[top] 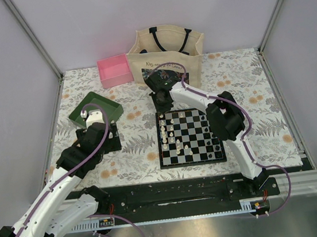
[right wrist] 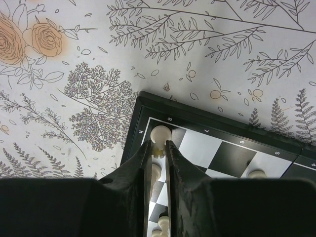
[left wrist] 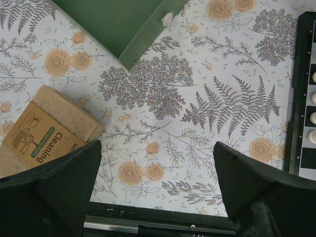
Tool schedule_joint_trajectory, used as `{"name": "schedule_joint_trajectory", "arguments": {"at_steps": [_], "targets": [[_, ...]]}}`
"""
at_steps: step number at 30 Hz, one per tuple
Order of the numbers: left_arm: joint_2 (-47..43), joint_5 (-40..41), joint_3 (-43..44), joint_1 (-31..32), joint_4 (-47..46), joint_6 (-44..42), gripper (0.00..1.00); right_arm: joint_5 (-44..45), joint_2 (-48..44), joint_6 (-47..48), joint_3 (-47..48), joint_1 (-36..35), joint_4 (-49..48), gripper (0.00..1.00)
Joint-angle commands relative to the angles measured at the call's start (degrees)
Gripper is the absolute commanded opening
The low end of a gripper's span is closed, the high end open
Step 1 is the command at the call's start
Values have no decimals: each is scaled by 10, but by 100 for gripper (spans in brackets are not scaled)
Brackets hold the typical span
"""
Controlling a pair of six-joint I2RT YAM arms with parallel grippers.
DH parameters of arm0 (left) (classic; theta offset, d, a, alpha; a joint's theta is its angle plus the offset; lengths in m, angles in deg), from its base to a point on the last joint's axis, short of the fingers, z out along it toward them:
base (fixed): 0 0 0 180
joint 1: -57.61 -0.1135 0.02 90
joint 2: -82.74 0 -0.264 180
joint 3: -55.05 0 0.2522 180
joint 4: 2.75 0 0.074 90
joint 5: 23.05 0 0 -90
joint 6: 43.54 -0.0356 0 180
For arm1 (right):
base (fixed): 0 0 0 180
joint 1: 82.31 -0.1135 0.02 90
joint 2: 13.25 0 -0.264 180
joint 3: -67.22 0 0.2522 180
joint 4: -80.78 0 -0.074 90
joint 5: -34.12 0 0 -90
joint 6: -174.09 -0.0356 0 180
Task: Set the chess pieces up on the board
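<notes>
Right gripper (right wrist: 158, 146): fingers (right wrist: 140, 168) drawn narrow, closed on a cream piece (right wrist: 161, 134) with almost no gap to spare; the piece is held upright, its long axis roughly in line with the fingers; whether its base already touches the square cannot be told.

Cream piece, position: over the far-left corner square of the board (right wrist: 222, 132), just inside the black border; a second cream piece (right wrist: 155, 172) stands just in front of it, under the fingers; another (right wrist: 256, 173) stands further along the same side.

Step, judged: placing of a corner piece; the coming release is expected to need a small sideways parting of the fingers and a withdrawal along the piece's axis, so that neither it nor its neighbour is tipped.

Board (top: 193, 159), contents: cream pieces (top: 176, 142) mostly in its left half, black pieces (top: 215, 142) at its right edge; rows not yet complete.

Left gripper (left wrist: 155, 173): fingers spread wide, nothing between them; hung over bare cloth (left wrist: 163, 98), well to the left of the board and the farther of the two from it.

Left of the board: sponge pack (left wrist: 49, 128); green tray (left wrist: 118, 24).

Beyond the board: bag (top: 165, 51); pink box (top: 115, 70).
</notes>
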Motion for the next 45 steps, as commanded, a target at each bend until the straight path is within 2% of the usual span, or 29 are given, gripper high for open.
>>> {"name": "schedule_joint_trajectory", "arguments": {"at_steps": [1, 14, 22, 31, 34, 38, 42, 45], "targets": [[-5, 8, 14, -3, -13, 1, 99, -8, -28, 7, -9, -9, 1, 20], [-4, 5, 14, -2, -13, 0, 99, -6, -37, 6, -28, -10, -4, 21], [-5, 7, 14, -2, -13, 2, 99, -7, -56, 7, -20, -12, 4, 36], [-5, 8, 13, -3, -13, 2, 99, 37, -117, 26, -20, -10, 17, 45], [-5, 9, 13, -3, -13, 2, 99, 62, -159, 22, -64, -8, 9, 45], [-6, 9, 14, -3, -13, 2, 99, 65, -247, 1, -176, -2, -24, 46], [-9, 8, 14, -3, -13, 2, 99, 22, -334, -36, -302, -5, -70, 46], [-9, 6, 14, -3, -13, 2, 99, 3, -365, -51, -357, -19, -68, 47]]}}
